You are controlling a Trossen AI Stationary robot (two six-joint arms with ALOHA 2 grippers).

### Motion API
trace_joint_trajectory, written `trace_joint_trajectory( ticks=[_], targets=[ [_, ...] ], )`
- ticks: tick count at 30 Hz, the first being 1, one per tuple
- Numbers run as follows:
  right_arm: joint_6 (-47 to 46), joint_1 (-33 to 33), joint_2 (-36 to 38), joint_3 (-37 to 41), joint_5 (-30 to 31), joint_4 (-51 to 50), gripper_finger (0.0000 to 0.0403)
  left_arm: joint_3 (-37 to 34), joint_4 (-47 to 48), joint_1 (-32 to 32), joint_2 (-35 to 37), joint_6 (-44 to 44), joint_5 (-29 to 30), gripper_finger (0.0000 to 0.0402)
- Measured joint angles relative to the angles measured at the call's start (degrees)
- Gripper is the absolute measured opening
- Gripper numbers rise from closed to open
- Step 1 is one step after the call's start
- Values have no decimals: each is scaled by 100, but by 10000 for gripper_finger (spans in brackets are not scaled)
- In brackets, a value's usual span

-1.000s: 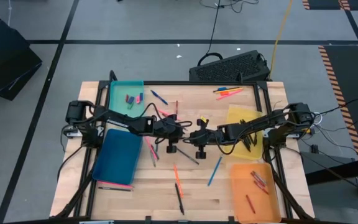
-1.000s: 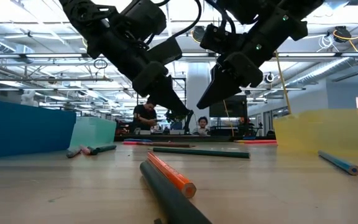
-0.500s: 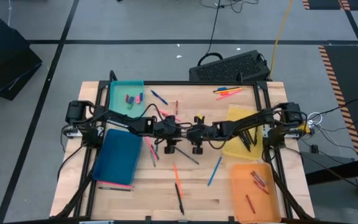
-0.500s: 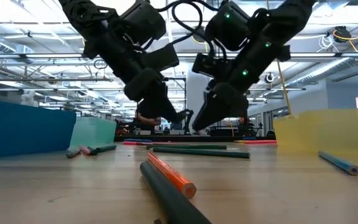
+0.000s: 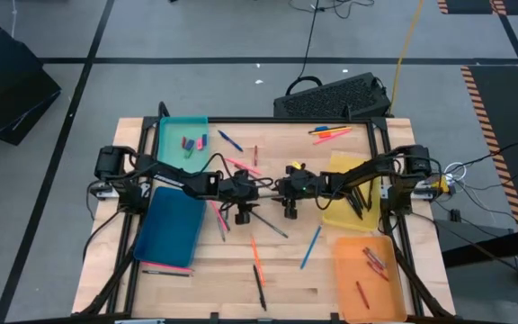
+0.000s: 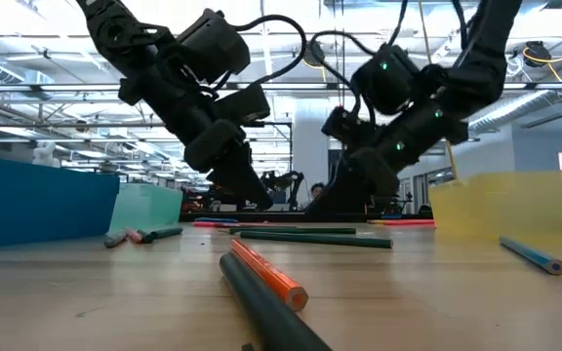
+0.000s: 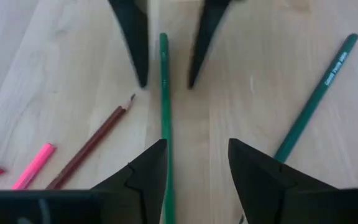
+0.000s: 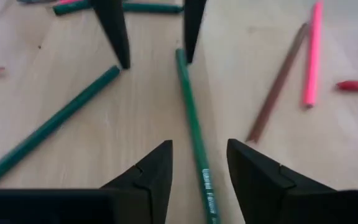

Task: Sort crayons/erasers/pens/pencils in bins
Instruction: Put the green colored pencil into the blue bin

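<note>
Wooden table [image 5: 196, 279] fills the middle of the high view. Four bins on it: dark blue bin [image 5: 171, 226] at left centre, orange bin [image 5: 363, 277] at lower right with a few crayons [image 5: 372, 260] inside, yellow bin [image 5: 349, 192] at right centre, teal bin [image 5: 181, 141] at upper left holding small erasers [image 5: 193, 143].

Both arms meet at the centre of the frame, tip to tip. Left gripper [image 5: 257, 187] reaches in from the left, right gripper [image 5: 278, 187] from the right. Each has its fingers spread, one either side of the same green pencil [image 7: 164, 112] lying flat on the wood (not pinched by either, as far as the wrist views show). Left fingertips [image 7: 143, 168] sit at one end, right fingertips [image 8: 149, 167] at the other.

A second green pencil [image 7: 319, 99] lies nearby at an angle. Brown pencil [image 7: 92, 148] and pink marker [image 7: 33, 167] lie just beside. Loose orange pencil [image 5: 255, 255], blue pencil [image 5: 310, 247] and black pen [image 5: 260, 290] sit lower centre.
</note>
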State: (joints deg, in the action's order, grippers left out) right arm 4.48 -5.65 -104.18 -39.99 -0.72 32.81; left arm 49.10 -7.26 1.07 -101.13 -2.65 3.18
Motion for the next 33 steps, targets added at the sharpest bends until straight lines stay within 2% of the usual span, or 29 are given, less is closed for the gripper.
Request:
trace_joint_trajectory(
  ticks=[3, 9, 15, 22, 27, 33],
  targets=[
    [-114, -70, -356, 7, -251, 251, 137, -49, 0, 2, 80, 37, 94, 172],
    [-222, -146, -668, -11, -254, 471, 122, -43, 54, 2, 298, 24, 253, 173],
    [-171, -146, -725, -13, -238, 375, 77, -135, 45, 2, 709, -67, 289, 173],
    [-77, -146, -730, -8, -231, 164, 15, -1148, -1764, 59, 1213, -18, 146, 173],
    [-26, -145, -715, -20, -230, 112, 13, -1614, -2066, 177, 1311, 381, 142, 173],
    [-4, -45, -417, -91, -89, -144, 14, -1561, -1775, 190, 1301, 462, 138, 173]
  ],
)
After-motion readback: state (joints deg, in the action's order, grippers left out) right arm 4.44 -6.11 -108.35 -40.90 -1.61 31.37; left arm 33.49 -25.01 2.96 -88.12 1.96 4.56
